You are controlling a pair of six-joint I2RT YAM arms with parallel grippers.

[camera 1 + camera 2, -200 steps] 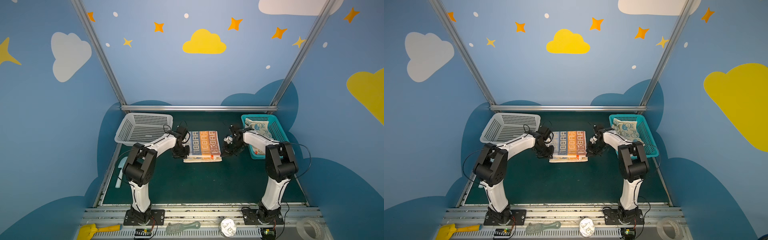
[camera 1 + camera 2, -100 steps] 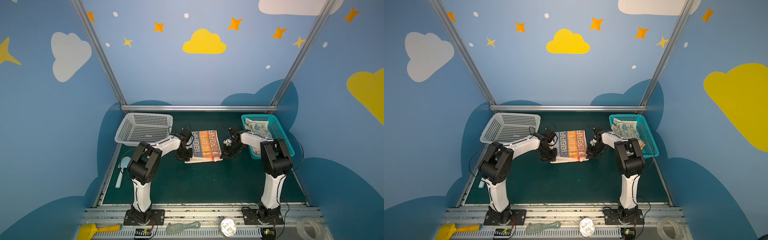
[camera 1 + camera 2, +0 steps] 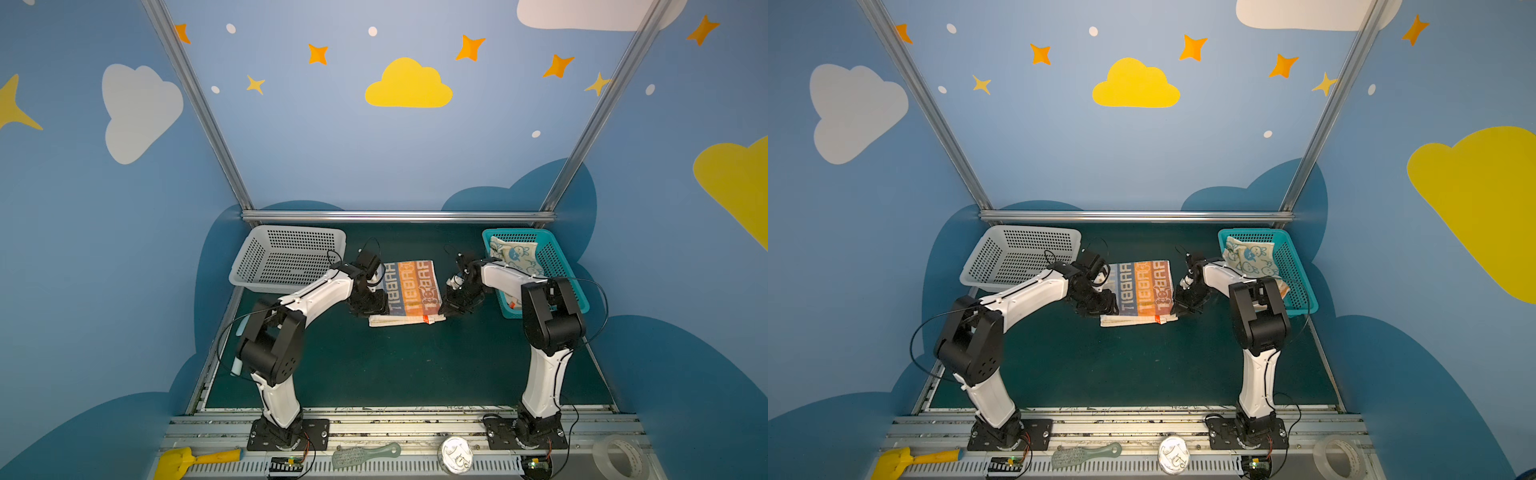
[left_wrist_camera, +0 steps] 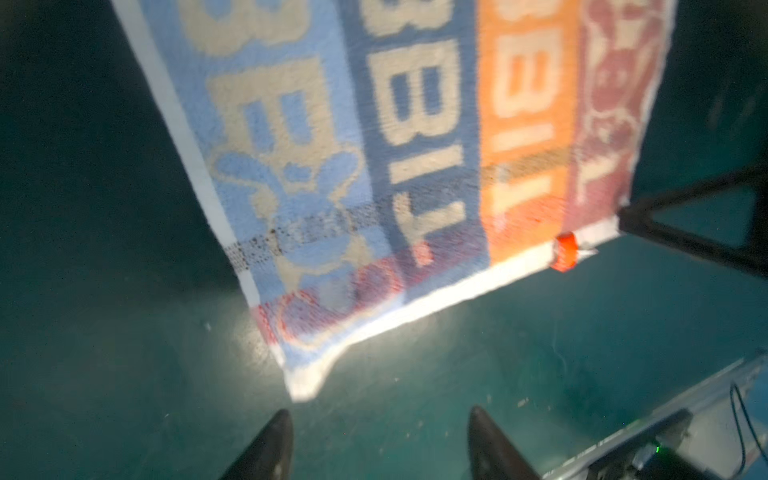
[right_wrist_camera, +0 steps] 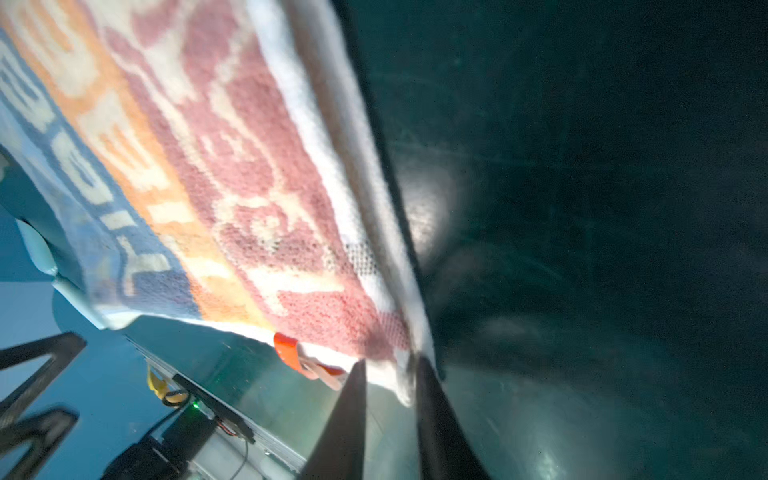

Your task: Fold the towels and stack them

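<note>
One "RABBIT" towel (image 3: 409, 291) | left hand (image 4: 378, 415) apart, off it | right hand (image 5: 388, 361) narrow around its corner, grip unclear

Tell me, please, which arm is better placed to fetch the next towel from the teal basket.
Likely the right arm: it sits beside the teal basket, though its fingers straddle the striped towel's corner. The left fingers, open, hang just off that towel.

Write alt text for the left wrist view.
A striped towel with large cream lettering lies on a dark green mat, its near corner just ahead of the open, empty left gripper. A small orange tag sticks out from its white hem.
</note>
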